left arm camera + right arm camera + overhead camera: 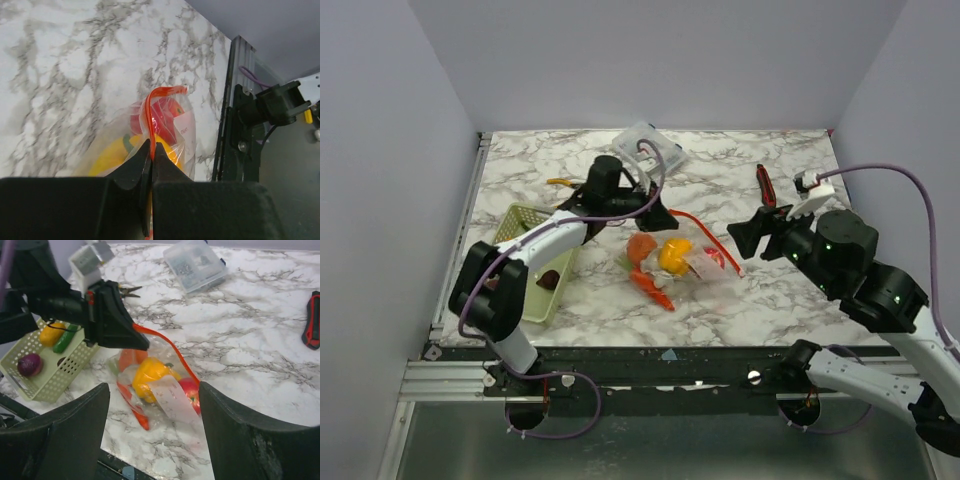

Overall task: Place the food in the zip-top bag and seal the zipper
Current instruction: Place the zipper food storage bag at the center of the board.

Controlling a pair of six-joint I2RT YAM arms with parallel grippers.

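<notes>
Marble counter [780, 300] carries the zip-top bag [682, 262]; its zipper [705, 228] runs diagonally from the left tool [660, 214], clamped on its end, toward the right tool [752, 237], fingers wide apart.

The left claw [668, 213] is clamped on the zipper [705, 228], and its arm closes off the bag [682, 258] from that side. The right claw [752, 236] has its jaws wide apart and touches nothing. Only bare tabletop [760, 295] lies between it and the bag, which sits in line with that gap. Beyond the right claw the knife [765, 185] lies well apart. Beyond the left claw sit the box [648, 148] and pliers [563, 182]. The basket [520, 222] lies under the left arm.
</notes>
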